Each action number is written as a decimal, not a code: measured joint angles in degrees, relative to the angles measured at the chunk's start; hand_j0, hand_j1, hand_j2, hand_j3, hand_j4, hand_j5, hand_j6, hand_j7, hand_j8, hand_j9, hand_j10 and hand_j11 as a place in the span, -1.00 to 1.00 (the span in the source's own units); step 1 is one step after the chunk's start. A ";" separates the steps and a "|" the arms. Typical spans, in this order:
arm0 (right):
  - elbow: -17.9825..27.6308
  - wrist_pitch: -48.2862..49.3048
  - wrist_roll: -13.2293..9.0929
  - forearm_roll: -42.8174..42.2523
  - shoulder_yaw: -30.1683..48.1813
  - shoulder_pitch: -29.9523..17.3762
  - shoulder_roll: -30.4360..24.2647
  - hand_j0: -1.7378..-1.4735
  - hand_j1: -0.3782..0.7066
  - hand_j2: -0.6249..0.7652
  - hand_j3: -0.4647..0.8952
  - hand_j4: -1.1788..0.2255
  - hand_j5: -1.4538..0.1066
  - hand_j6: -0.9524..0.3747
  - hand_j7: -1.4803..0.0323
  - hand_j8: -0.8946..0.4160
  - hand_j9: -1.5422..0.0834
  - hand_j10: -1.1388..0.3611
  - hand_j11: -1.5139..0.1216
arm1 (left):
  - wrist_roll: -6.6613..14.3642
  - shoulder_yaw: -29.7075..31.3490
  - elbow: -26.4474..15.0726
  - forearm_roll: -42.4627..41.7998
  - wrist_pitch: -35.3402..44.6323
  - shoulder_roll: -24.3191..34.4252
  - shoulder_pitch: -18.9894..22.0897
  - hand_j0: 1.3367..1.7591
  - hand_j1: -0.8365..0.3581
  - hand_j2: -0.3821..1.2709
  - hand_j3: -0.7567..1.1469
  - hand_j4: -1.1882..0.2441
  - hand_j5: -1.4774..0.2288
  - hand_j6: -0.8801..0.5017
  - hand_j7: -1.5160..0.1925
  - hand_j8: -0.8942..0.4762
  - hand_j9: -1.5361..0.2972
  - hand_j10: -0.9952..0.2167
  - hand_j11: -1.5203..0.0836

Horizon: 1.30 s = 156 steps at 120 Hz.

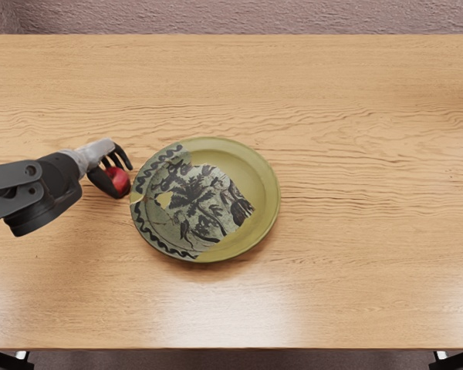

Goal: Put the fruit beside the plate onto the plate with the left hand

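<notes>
Left hand (106, 168) curls its fingers around the red fruit (120, 179); plate (256, 174) lies just beyond the fingertips; grasp apparently in hand; next, lift and carry over the rim.

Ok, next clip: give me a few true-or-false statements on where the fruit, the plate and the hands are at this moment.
1. The red fruit lies on the plate. False: it is just off the plate's left rim, over the table.
2. The left hand has its fingers curled around the red fruit. True.
3. The right arm reaches over the plate. False: no right arm is in view.
4. The plate has a dark pattern on a yellow-green face. True.
</notes>
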 joint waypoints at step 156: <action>0.00 0.00 0.00 -0.01 0.01 0.00 0.00 -0.40 -0.91 -0.11 -0.32 0.66 0.84 0.41 0.93 0.34 0.87 0.50 0.83 | 0.00 -4.94 0.95 -5.74 -5.29 4.17 0.86 0.49 -0.09 -0.11 -0.20 -0.01 -0.74 -0.10 -0.58 -0.12 -0.59 -0.67 -0.56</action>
